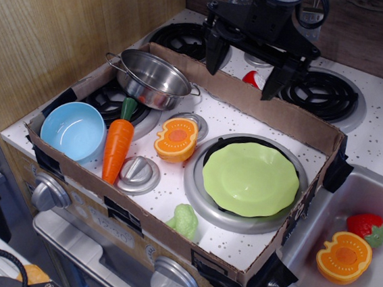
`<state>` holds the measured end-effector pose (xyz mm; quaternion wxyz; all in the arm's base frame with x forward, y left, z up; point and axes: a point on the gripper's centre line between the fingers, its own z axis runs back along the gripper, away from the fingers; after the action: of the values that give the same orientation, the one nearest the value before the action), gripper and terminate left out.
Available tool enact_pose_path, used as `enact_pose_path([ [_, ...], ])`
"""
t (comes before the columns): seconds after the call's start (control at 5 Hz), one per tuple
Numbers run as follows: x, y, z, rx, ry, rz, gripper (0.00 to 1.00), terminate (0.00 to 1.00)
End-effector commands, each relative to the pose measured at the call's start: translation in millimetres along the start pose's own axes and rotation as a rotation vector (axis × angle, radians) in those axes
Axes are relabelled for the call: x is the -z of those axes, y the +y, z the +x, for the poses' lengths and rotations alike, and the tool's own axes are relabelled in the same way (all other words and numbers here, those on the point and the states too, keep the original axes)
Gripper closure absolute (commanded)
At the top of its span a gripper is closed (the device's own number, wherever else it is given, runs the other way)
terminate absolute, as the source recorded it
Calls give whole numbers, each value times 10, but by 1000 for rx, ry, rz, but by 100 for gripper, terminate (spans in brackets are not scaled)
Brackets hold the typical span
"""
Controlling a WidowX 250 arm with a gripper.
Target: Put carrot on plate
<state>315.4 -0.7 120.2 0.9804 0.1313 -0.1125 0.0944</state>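
Note:
The orange carrot [118, 146] with a dark green stem lies on the toy stove inside the cardboard tray, between the light blue bowl [73, 129] and a halved orange pumpkin toy [176, 139]. The light green scalloped plate [250, 178] sits on the front right burner. My black gripper [243, 72] hangs open and empty above the tray's back wall, well behind and to the right of the carrot, fingers pointing down.
A steel pot [151, 78] stands behind the carrot on the left burner. A small green toy [185, 219] lies at the tray's front wall [137, 216]. A red toy [253, 78] lies behind the back wall. The sink at right holds a pumpkin half [344, 256] and a strawberry [367, 228].

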Motion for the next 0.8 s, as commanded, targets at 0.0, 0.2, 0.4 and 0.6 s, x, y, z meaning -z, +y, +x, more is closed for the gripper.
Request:
enact_pose_path([
  [0.0,-49,356,2,-73,-58,76,0,0],
  [0.2,23,508,-46,-92,-45,58,0,0],
  [0.4,97,633,-85,-117,-61,52,0,0],
  [0.6,214,717,-151,-145,-37,8,0,0],
])
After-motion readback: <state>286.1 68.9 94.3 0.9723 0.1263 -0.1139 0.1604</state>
